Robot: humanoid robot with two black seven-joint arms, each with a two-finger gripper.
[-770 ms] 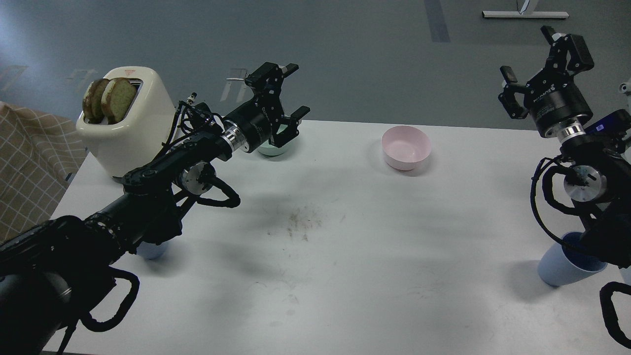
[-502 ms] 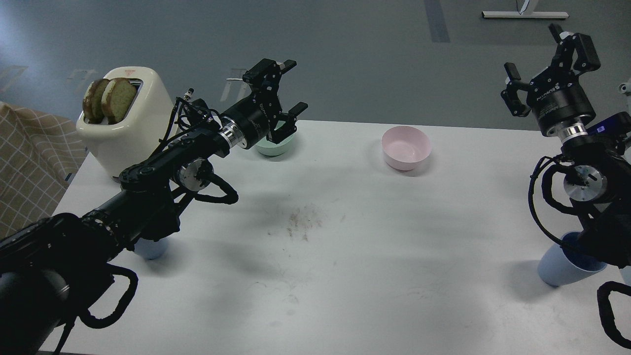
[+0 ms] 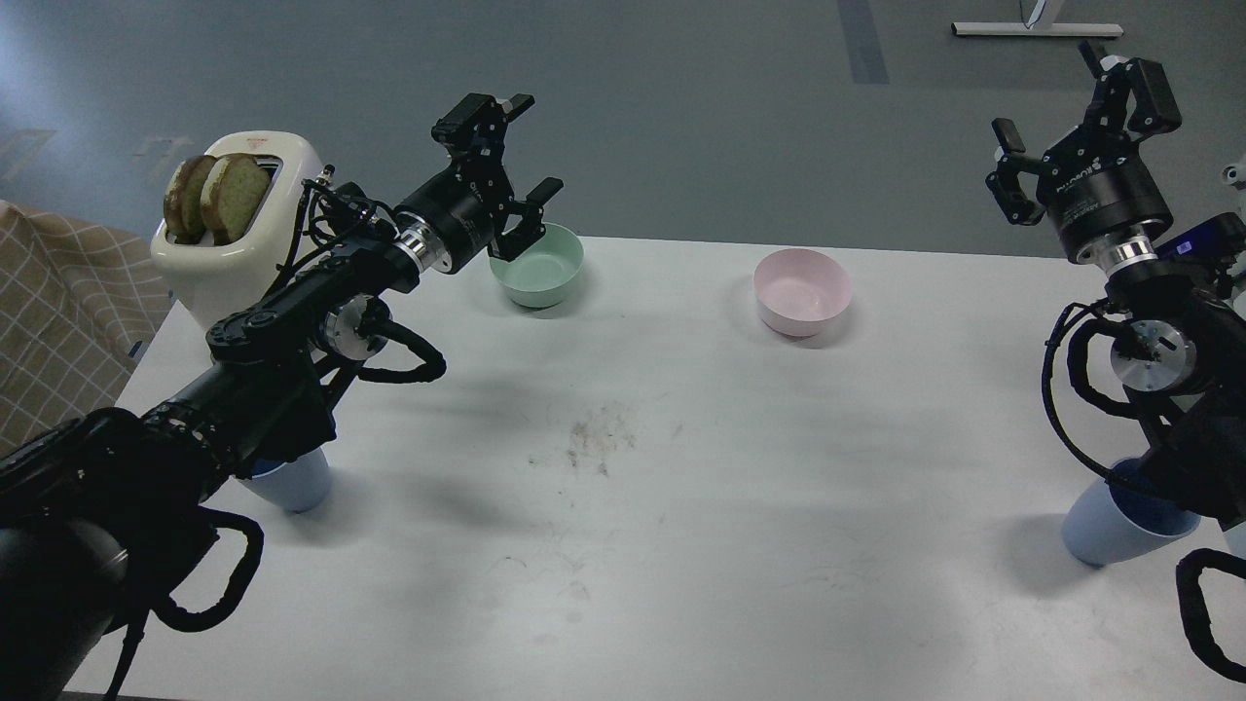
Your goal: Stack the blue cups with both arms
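Observation:
One blue cup [image 3: 292, 482] stands near the table's left front, partly hidden under my left arm. The other blue cup [image 3: 1119, 521] stands at the right front, its rim partly hidden by my right arm. My left gripper [image 3: 521, 151] is open and empty, raised above the table's back edge just left of the mint-green bowl. My right gripper [image 3: 1071, 112] is open and empty, held high over the table's back right corner. Both grippers are far from the cups.
A mint-green bowl [image 3: 543, 268] and a pink bowl [image 3: 801, 290] stand along the back of the white table [image 3: 681, 506]. A cream toaster [image 3: 234, 229] holding two bread slices stands at the back left. A checked cloth [image 3: 58, 312] lies off the left edge.

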